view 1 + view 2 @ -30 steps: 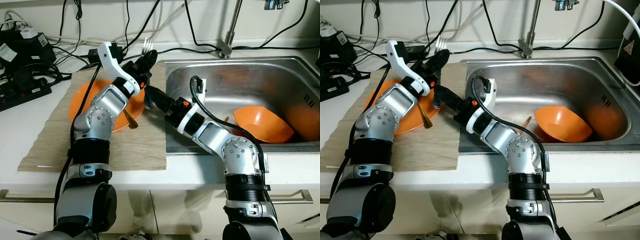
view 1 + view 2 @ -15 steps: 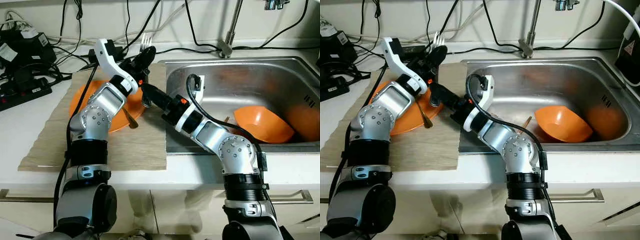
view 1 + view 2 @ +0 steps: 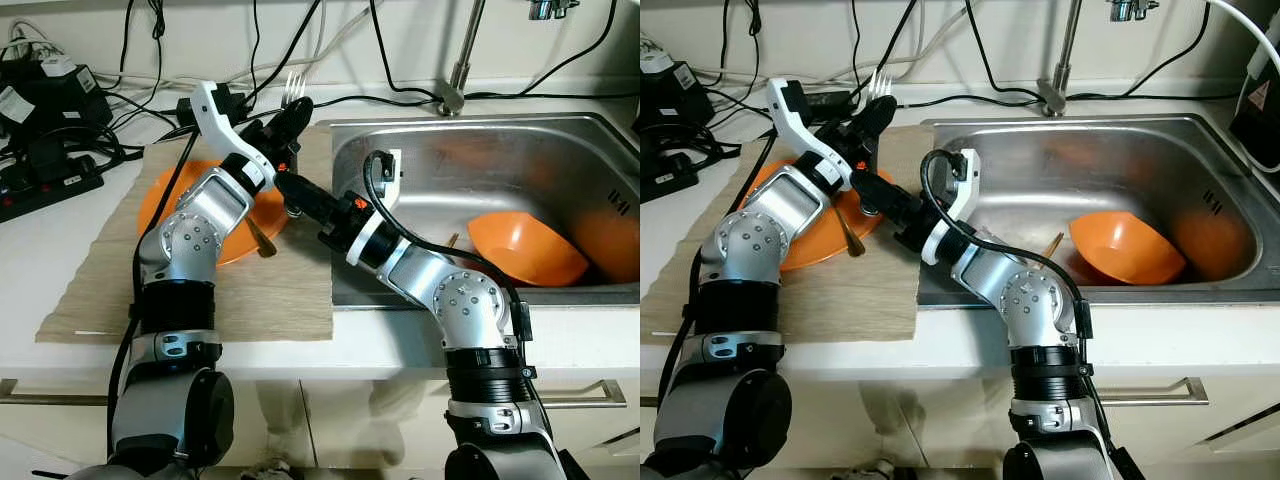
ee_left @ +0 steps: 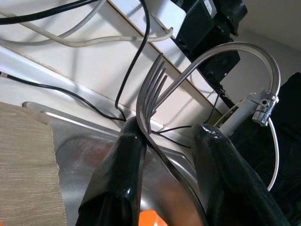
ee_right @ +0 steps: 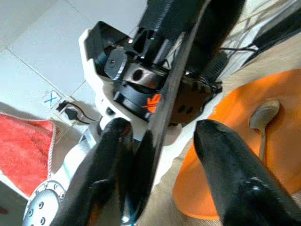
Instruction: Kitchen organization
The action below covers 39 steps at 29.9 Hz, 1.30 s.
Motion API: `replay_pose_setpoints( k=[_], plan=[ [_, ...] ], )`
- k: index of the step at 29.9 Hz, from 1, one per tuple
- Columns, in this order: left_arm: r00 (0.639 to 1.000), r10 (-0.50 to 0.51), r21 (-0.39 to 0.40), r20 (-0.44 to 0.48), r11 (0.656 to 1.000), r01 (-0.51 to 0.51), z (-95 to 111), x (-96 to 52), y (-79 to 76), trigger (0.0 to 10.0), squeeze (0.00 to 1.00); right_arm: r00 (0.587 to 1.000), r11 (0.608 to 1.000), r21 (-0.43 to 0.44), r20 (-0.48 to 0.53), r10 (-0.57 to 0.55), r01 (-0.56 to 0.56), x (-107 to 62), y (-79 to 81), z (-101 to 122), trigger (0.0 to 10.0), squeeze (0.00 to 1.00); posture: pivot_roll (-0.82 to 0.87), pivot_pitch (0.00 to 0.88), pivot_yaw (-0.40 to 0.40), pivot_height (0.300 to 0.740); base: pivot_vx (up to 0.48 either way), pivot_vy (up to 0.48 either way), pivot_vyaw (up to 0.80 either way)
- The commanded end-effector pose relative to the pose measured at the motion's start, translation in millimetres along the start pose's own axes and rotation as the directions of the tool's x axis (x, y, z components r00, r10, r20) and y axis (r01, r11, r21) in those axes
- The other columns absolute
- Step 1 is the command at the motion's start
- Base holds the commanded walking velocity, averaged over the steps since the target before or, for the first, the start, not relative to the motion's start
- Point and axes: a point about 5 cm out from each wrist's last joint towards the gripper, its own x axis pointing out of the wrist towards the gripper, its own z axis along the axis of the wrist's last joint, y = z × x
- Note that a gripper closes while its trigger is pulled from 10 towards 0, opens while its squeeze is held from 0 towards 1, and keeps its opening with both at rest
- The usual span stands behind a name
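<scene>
Compared with a second ago, the right end effector (image 3: 287,184) has slid further toward 10 o'clock, leaving the sink's edge and closing in under the left end effector (image 3: 290,112), while the fork (image 3: 294,88) has barely shifted. That fork stands tines-up, its handle pinched by the left end effector above the far right corner of the woven mat (image 3: 200,275); in the left wrist view the tines (image 4: 151,89) rise beside one black finger (image 4: 117,188), the handle running down between both fingers. The right end effector sits just at 6 o'clock of the left one, its fingers spread apart on either side of the fork's handle; whether they touch it cannot be told. At 8 o'clock from the fork lies an orange plate (image 3: 165,200) on the mat, with a spoon (image 5: 261,125) resting on it. At 3 o'clock opens the steel sink (image 3: 480,165), an orange bowl (image 3: 520,250) lying tilted in its right part, the tap (image 3: 460,60) behind it. Black cables and a power strip (image 3: 45,185) crowd the tabletop (image 3: 40,260) at 9 o'clock.
</scene>
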Motion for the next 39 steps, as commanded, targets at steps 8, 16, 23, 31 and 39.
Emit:
replay_pose_setpoints(
  k=[8, 16, 23, 31, 39],
  plan=[
    [0.997, -0.078, -0.008, 0.006, 0.997, 0.078, 1.4, 8.0, -21.5, 0.0, 0.00, 0.990, 0.999, -0.025, -0.137, -0.032, 0.029, 5.7, -2.6, -24.8, 0.0, 0.00, -0.04, 0.000, 0.088, 0.740, 0.000, 0.000, 0.00],
    [0.998, -0.068, 0.005, 0.008, 0.998, 0.068, 2.3, 9.4, -21.8, 0.0, 0.00, 0.990, 0.999, -0.025, -0.133, -0.042, 0.039, 3.4, -4.9, -24.9, 0.0, 0.00, -0.04, 0.000, 0.090, 0.740, 0.000, 0.000, 0.00],
    [0.997, -0.074, 0.040, 0.001, 0.996, 0.074, 1.4, 10.1, -23.6, 0.0, 0.00, 0.990, 0.999, -0.020, -0.133, -0.049, 0.047, 1.8, -6.4, -27.1, 0.0, 0.00, -0.04, 0.000, 0.094, 0.740, 0.000, 0.000, 0.00],
    [0.997, -0.075, 0.064, -0.007, 0.995, 0.075, 1.2, 10.0, -22.5, 0.0, 0.00, 0.991, 0.998, -0.019, -0.119, -0.062, 0.060, 0.6, -8.9, -25.8, 0.0, 0.00, -0.04, 0.000, 0.096, 0.740, 0.000, 0.000, 0.00],
    [0.997, -0.073, 0.106, -0.020, 0.992, 0.074, 1.5, 9.9, -21.1, 0.0, 0.00, 0.992, 0.997, -0.017, -0.103, -0.077, 0.076, -0.1, -11.7, -23.7, 0.0, 0.00, -0.04, 0.000, 0.096, 0.740, 0.000, 0.000, 0.00]
  ],
)
